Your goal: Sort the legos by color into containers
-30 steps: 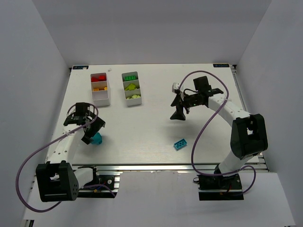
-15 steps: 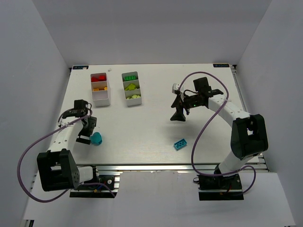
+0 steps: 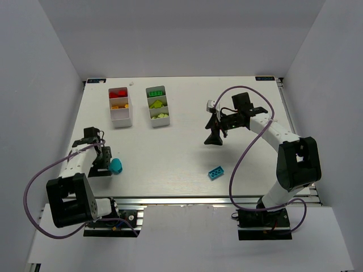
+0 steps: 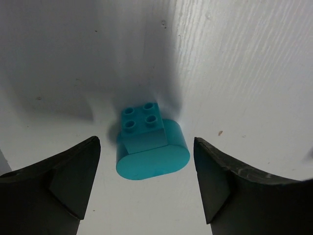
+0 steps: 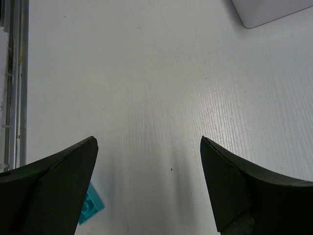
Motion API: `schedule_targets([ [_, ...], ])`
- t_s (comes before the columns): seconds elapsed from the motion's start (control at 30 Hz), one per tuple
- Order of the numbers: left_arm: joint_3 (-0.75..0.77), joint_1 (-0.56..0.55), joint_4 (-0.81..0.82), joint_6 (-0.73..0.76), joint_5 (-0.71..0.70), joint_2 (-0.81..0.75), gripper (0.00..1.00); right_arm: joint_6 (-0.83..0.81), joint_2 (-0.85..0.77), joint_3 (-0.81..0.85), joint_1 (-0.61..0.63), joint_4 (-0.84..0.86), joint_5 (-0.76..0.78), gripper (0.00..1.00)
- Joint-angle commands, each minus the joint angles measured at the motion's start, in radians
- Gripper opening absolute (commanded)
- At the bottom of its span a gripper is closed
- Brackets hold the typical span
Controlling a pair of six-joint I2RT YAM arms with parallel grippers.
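1. Now the rounded cyan brick [image 4: 151, 142] is sitting on the table [image 3: 181, 153] near its left edge, in the same spot as a second ago [image 3: 116, 165].
2. In the left wrist view its four studs are showing at the far end, and its oval face is turning toward the camera. The oval's long axis is running across from one finger to the other.
3. The left gripper [image 4: 145, 147] is standing wide open around the brick, a finger on either side, neither touching it. Since the earlier frame its arm has been swinging toward the table's left edge [image 3: 104, 160].
4. The flat cyan brick [image 3: 215, 172] is lying studs down, unmoved. Its long axis is slanting from near-left to far-right.
5. The right gripper [image 3: 214, 140] is hanging where it was, fingers spread wide and holding nothing [image 5: 149, 147].
6. The left tray [image 3: 121, 118] and right tray [image 3: 159, 123] are standing at the far side.
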Motion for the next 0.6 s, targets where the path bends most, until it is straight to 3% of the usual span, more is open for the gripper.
schedule_targets([
  [0.0, -0.002, 0.018, 0.045, -0.039, 0.008, -0.01, 0.85, -0.004, -0.029, -0.001, -0.005, 0.004, -0.005, 0.89],
  [0.43, -0.06, 0.059, 0.158, -0.019, 0.059, 0.065, 0.62, -0.001, -0.033, 0.013, -0.005, -0.002, -0.002, 0.89],
  [0.57, -0.08, 0.059, 0.197, 0.003, 0.106, 0.045, 0.35, -0.001, -0.032, 0.022, -0.005, -0.011, -0.023, 0.89],
])
